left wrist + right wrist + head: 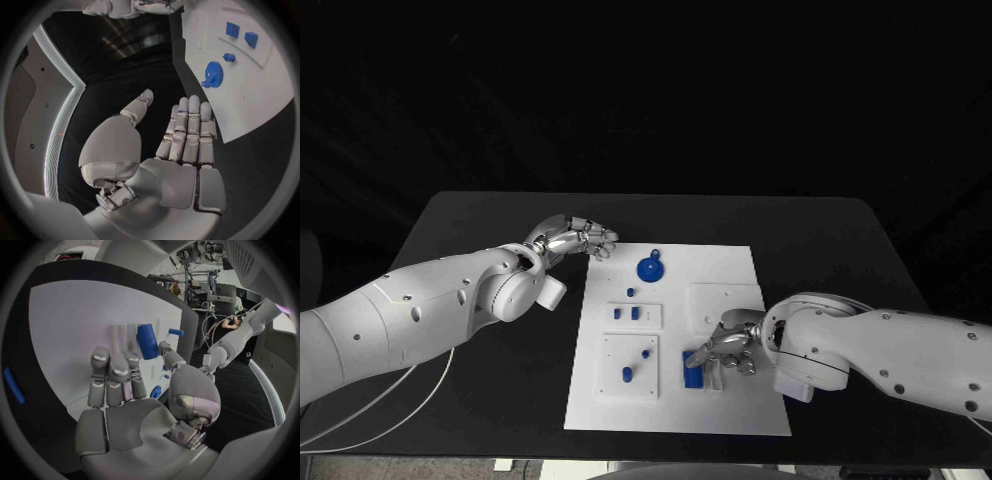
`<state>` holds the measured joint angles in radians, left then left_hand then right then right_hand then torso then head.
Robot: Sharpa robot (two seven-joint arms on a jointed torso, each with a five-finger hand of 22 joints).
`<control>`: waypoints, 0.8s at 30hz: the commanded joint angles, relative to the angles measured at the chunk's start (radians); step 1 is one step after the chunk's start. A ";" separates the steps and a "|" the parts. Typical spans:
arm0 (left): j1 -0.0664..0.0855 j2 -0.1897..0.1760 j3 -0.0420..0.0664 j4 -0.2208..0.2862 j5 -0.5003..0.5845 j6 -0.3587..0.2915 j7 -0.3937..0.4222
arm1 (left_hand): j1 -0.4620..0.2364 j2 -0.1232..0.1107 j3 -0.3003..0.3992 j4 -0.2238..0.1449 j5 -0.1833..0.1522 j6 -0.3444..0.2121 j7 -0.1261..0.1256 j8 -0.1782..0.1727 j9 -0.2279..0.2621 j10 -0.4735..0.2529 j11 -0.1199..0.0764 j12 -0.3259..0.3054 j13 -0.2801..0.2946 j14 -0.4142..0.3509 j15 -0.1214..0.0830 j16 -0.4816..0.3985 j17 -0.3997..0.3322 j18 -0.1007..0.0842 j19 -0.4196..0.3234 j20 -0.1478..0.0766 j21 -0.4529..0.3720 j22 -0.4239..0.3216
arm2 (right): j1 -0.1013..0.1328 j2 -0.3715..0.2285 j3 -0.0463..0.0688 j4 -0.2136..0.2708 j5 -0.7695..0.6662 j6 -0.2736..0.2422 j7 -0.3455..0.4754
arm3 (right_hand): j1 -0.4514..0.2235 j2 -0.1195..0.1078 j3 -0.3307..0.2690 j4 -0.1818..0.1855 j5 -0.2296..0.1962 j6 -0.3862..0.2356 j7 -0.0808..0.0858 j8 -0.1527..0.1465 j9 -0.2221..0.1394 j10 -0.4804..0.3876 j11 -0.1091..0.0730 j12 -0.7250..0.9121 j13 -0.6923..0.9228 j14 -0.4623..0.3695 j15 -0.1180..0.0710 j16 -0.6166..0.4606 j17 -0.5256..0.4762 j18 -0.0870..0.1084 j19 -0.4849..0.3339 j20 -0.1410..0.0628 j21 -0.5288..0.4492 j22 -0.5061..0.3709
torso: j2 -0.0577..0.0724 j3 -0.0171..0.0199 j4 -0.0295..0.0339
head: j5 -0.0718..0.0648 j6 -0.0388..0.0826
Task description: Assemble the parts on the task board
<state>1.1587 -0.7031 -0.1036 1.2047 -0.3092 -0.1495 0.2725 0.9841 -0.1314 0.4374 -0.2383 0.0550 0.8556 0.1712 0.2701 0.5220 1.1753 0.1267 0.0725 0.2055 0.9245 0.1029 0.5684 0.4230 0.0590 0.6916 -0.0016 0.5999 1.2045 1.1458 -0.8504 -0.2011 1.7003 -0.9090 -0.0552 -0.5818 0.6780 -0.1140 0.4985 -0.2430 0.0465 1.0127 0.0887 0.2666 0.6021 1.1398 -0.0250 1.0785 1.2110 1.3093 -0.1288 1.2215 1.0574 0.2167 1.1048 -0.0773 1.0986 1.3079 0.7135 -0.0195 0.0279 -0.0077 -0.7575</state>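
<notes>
Head view: left hand [577, 238], fingers apart and holding nothing, hovers just beyond the task board's [733, 265] upper-left corner. Right hand [728, 352], at lower right, touches a blue part [692, 370]; its grasp cannot be determined.

Parts [633, 315] on task board [726, 270]

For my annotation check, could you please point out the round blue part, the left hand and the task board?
round blue part [649, 269], head view, its disc centre
left hand [577, 238], head view, middle of hand
task board [733, 262], head view, bare far corner
</notes>
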 commanded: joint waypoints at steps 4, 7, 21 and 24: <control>0.000 0.001 0.001 0.001 0.005 0.014 0.004 | -0.005 0.007 -0.006 0.000 -0.002 -0.006 -0.001 0.003 -0.001 -0.008 0.001 -0.002 -0.001 -0.003 0.002 -0.004 0.001 0.008 -0.002 0.007 -0.004 0.002 | -0.003 -0.021 -0.002 0.010 -0.034 0.022 0.081 | -0.003 -0.011 0.001 -0.007 0.006 -0.002 0.000 0.005 -0.001 -0.003 0.002 -0.006 0.002 -0.002 -0.002 -0.005 0.001 0.045 -0.001 -0.005 -0.005 0.014 | 0.000 0.0003 0.0001 | -0.001 0.004; 0.000 0.002 0.001 0.001 0.005 0.015 0.004 | -0.005 0.007 -0.006 0.001 -0.002 -0.007 -0.001 0.003 -0.001 -0.008 0.001 -0.002 -0.002 -0.003 0.002 -0.004 0.002 0.008 -0.002 0.007 -0.004 0.002 | -0.003 -0.032 -0.002 0.019 -0.033 0.009 0.113 | -0.005 -0.020 -0.002 -0.009 0.006 -0.003 0.001 0.003 -0.002 -0.004 0.003 -0.008 0.002 -0.003 -0.002 -0.007 0.000 0.045 -0.001 -0.004 -0.006 0.014 | 0.000 0.0005 -0.0002 | 0.000 0.005; 0.000 0.000 0.000 0.002 0.005 0.014 0.004 | -0.006 0.008 -0.006 0.001 -0.002 -0.007 -0.001 0.003 -0.001 -0.008 0.001 -0.002 -0.002 -0.003 0.002 -0.005 0.003 0.008 -0.002 0.007 -0.005 0.002 | -0.001 -0.097 -0.002 0.039 -0.269 -0.118 0.388 | 0.156 -0.017 -0.080 -0.050 0.109 -0.053 0.019 -0.029 -0.009 -0.019 0.019 -0.006 0.017 -0.005 0.013 -0.017 0.005 0.045 -0.011 -0.002 -0.016 0.017 | 0.000 -0.0002 0.0004 | -0.003 0.007; 0.000 -0.001 0.000 0.003 0.005 0.014 0.005 | -0.006 0.008 -0.006 0.001 -0.002 -0.007 -0.001 0.003 -0.001 -0.008 0.001 -0.002 -0.002 -0.003 0.002 -0.005 0.003 0.008 -0.002 0.007 -0.005 0.002 | -0.001 -0.111 -0.002 0.033 -0.377 -0.182 0.481 | 0.268 -0.026 -0.062 -0.048 0.126 -0.066 0.026 -0.036 -0.010 -0.019 0.026 0.000 0.022 -0.005 0.021 -0.021 0.003 0.045 -0.014 0.003 -0.019 0.017 | 0.000 -0.0002 0.0000 | -0.003 0.006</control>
<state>1.1587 -0.7043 -0.1036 1.2048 -0.3091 -0.1484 0.2706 0.9841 -0.1314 0.4374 -0.2383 0.0550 0.8556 0.1712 0.2701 0.5221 1.1754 0.1267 0.0725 0.2047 0.9245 0.1029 0.5684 0.4248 0.0539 0.6917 -0.0016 0.5999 1.2052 1.1449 -0.9579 -0.2027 1.7347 -1.1192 -0.1475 -0.2643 0.9330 -0.1395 0.4324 -0.2911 0.1686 0.9705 0.0982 0.2348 0.5932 1.1202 -0.0053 1.0747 1.2311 1.3055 -0.1136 1.2032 1.0612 0.2164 1.0912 -0.0784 1.0836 1.3079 0.7137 -0.0192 0.0279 -0.0105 -0.7507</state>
